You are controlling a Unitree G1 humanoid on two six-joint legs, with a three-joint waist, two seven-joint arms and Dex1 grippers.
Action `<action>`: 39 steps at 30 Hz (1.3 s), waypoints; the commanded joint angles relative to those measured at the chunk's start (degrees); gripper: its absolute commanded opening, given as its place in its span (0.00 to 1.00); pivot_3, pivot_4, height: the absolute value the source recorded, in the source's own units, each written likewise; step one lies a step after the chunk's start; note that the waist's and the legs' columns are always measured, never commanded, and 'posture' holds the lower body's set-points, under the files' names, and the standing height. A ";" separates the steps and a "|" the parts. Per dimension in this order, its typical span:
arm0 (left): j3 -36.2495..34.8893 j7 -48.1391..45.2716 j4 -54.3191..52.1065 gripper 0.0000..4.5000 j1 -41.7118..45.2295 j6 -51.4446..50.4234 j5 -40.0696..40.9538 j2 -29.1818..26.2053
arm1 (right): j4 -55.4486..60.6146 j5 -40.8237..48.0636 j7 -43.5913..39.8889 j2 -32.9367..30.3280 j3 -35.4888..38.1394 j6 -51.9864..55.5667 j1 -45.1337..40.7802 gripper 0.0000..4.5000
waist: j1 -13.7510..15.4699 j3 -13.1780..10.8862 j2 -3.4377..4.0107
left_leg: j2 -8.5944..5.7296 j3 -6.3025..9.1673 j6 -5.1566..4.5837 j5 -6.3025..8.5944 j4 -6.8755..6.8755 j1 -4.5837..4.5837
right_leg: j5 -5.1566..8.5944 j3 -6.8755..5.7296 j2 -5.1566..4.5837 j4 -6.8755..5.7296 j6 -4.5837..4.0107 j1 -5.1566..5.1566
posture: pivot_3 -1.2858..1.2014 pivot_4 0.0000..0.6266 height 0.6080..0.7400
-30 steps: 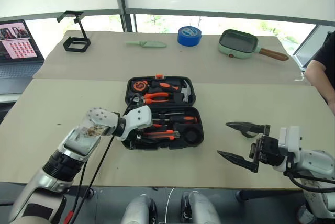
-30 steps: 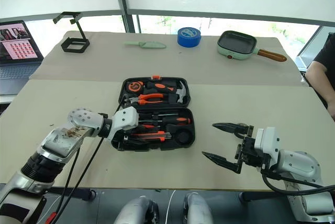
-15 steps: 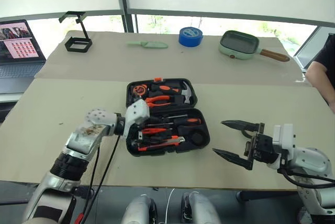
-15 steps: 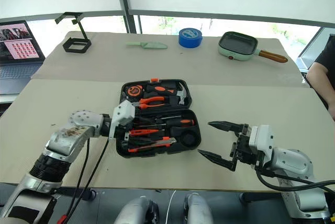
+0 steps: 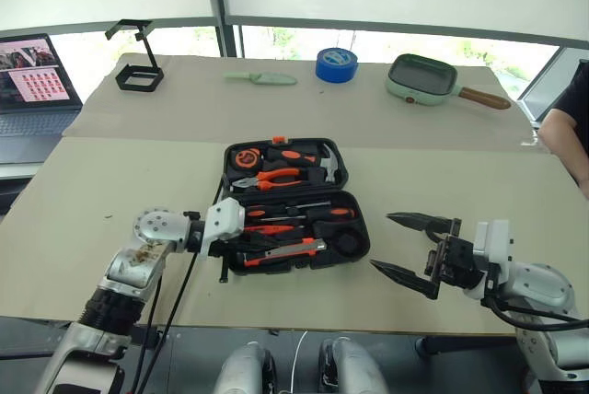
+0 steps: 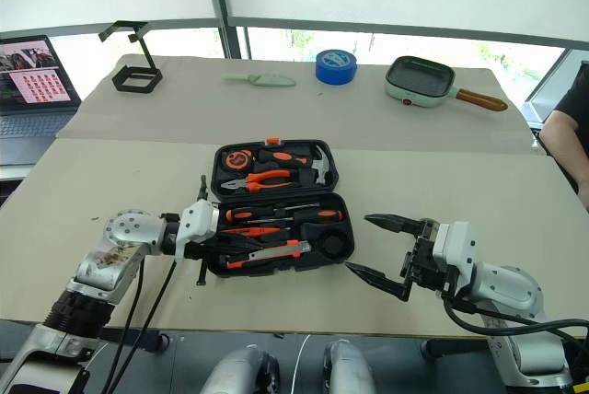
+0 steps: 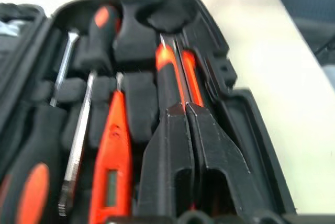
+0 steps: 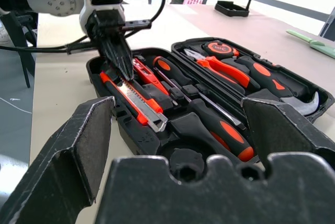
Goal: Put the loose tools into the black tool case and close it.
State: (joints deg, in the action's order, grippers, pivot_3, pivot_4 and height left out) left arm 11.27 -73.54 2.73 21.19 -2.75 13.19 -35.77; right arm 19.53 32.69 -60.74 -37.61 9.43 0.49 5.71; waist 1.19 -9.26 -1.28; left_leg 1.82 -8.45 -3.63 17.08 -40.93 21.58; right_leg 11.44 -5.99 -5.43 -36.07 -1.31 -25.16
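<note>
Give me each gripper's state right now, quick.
Left gripper: fingers shut, holding nothing, tips over the utility knife in the black tool case.
Right gripper: fingers open, empty.

The black tool case (image 5: 354, 219) looks like matt moulded plastic — its screwdrivers (image 8: 209, 122) have glossy orange-and-black handles and bright metal shafts. The utility knife (image 8: 133, 101) shows a metal blade rail. The surface (image 5: 120, 182) is dull beige, cloth-like.
</note>
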 commanded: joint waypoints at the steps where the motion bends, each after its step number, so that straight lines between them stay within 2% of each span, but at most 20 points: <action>1: 2.65 1.51 3.08 0.02 -0.14 -0.33 -4.02 -0.05 | 0.68 0.12 0.27 0.29 0.67 -0.18 0.28 1.00 | 0.16 0.01 0.02 | 0.00 0.00 -0.09 0.05 0.00 -0.05 | 0.00 0.00 0.00 0.00 0.00 0.04 | 0.52 0.24 1.00; 2: 3.84 1.69 3.49 0.02 -0.29 -2.45 -4.83 -0.23 | 0.68 0.14 0.28 0.32 0.59 -0.12 0.30 1.00 | 0.23 0.02 0.03 | 0.00 0.00 -0.20 0.11 0.00 -0.09 | 0.00 0.00 -0.01 0.00 0.01 0.07 | 0.52 0.24 1.00; 5: 7.55 1.02 5.51 0.02 -0.03 0.27 -8.48 -0.43 | 0.63 0.06 0.25 0.41 0.30 -0.05 0.39 1.00 | 0.24 0.13 0.19 | 0.00 0.00 -0.39 0.23 0.01 -0.23 | 0.01 0.02 -0.12 0.00 0.02 0.18 | 0.52 0.24 1.00; 12: 11.69 1.85 7.44 0.02 1.51 -0.95 -11.10 1.70 | 0.42 -0.24 0.34 0.67 -0.15 -0.06 0.34 1.00 | 0.70 0.80 1.05 | -0.02 -0.01 -0.48 0.29 0.08 -0.43 | 0.03 0.02 -0.07 0.10 0.06 0.40 | 0.52 0.24 1.00; 14: 9.46 2.80 7.39 0.02 1.51 1.40 -9.32 2.85 | 0.78 -0.28 0.73 0.54 0.58 -0.12 0.90 1.00 | 1.03 0.88 1.16 | -0.03 -0.01 -0.51 0.31 0.08 -0.50 | 0.05 0.01 -0.07 0.14 0.09 0.50 | 0.52 0.24 1.00; 18: -1.44 1.56 4.70 0.02 1.20 0.24 4.47 5.51 | 2.04 1.16 1.09 -0.87 6.48 -0.29 5.69 1.00 | 1.35 0.85 1.10 | -0.03 0.03 -0.60 0.36 0.07 -0.41 | 0.05 0.00 -0.30 0.23 0.13 0.47 | 0.52 0.24 1.00; 20: -4.85 -1.97 2.52 0.14 0.50 0.99 10.35 5.69 | 2.13 1.59 1.17 -1.31 9.57 -0.67 8.19 1.00 | 1.06 0.78 0.99 | -0.03 0.02 -0.55 0.33 0.05 -0.10 | 0.02 0.02 -0.31 0.18 0.15 0.15 | 0.52 0.24 1.00; 22: -7.13 -4.34 0.78 0.25 -0.59 -2.14 13.50 2.87 | 1.32 1.22 0.77 -1.45 14.23 -1.93 12.47 1.00 | 0.92 0.77 0.97 | -0.02 0.02 -0.13 0.08 0.03 0.17 | 0.00 -0.01 -0.23 0.16 0.12 -0.06 | 0.52 0.24 1.00; 24: -8.60 -5.25 0.34 0.44 -1.51 -3.41 14.40 0.76 | 0.41 0.31 0.05 -1.22 17.46 -3.64 15.83 1.00 | 0.81 0.77 0.97 | -0.01 0.02 -0.09 0.06 0.05 0.16 | 0.01 -0.01 -0.11 0.17 0.10 -0.06 | 0.52 0.24 1.00; 26: -10.83 -6.05 0.00 0.57 -2.76 -2.87 15.97 -0.47 | -1.36 -0.44 0.13 -0.17 20.68 -5.60 18.77 1.00 | 0.69 0.76 0.97 | -0.01 0.02 -0.09 0.06 0.11 0.07 | 0.07 0.01 0.08 0.18 0.14 -0.02 | 0.52 0.24 1.00; 27: -11.96 -7.45 -0.98 0.68 -4.33 -4.37 17.41 -2.28 | -3.14 -1.49 0.33 0.57 22.44 -7.38 20.65 1.00 | 0.69 0.76 0.97 | -0.01 0.01 -0.18 0.12 0.13 0.05 | 0.10 0.03 0.08 0.19 0.18 -0.01 | 0.52 0.24 1.00; 28: -12.87 -8.35 -2.20 0.75 -5.95 -6.08 18.32 -4.15 | -4.80 -2.21 0.57 1.40 23.97 -8.90 22.24 1.00 | 0.57 0.75 0.95 | 0.00 0.01 -0.34 0.22 0.13 0.04 | 0.11 0.02 0.07 0.19 0.19 0.00 | 0.52 0.24 1.00; 31: -15.76 -8.84 -5.04 0.99 -10.25 -7.82 20.42 -6.98 | -7.92 -3.89 1.15 3.34 25.81 -11.40 25.41 1.00 | 0.32 0.73 0.97 | 0.01 0.02 -0.45 0.34 0.14 0.01 | 0.12 0.07 -0.09 0.19 0.19 -0.01 | 0.52 0.24 1.00; 36: -20.60 -7.26 -3.03 0.99 -13.15 -1.35 20.52 -4.24 | -11.52 -10.43 4.97 3.95 25.20 -13.12 27.48 1.00 | 0.22 0.68 1.07 | 0.03 0.02 -0.23 0.46 0.16 -0.08 | 0.31 0.20 -0.25 0.20 -0.12 -0.01 | 0.52 0.24 1.00; 39: -19.66 -5.41 -6.70 0.99 -12.34 -2.67 21.82 -2.49 | -6.68 -7.80 8.01 -1.41 24.30 -1.17 22.85 1.00 | -0.05 0.66 1.11 | 0.03 0.02 0.00 0.58 0.18 -0.08 | 0.30 0.23 -0.22 0.19 -0.11 -0.05 | 0.52 0.24 1.00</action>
State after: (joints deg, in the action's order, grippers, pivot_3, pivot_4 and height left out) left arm -8.17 -80.54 0.12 7.82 -4.45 33.08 -39.23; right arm 8.32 23.21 -55.15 -34.97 33.15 -6.74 31.94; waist 1.15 -8.59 -0.17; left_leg 1.85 -8.44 -3.62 17.64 -40.74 21.50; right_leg 11.73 -5.74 -5.64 -35.88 -1.42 -25.19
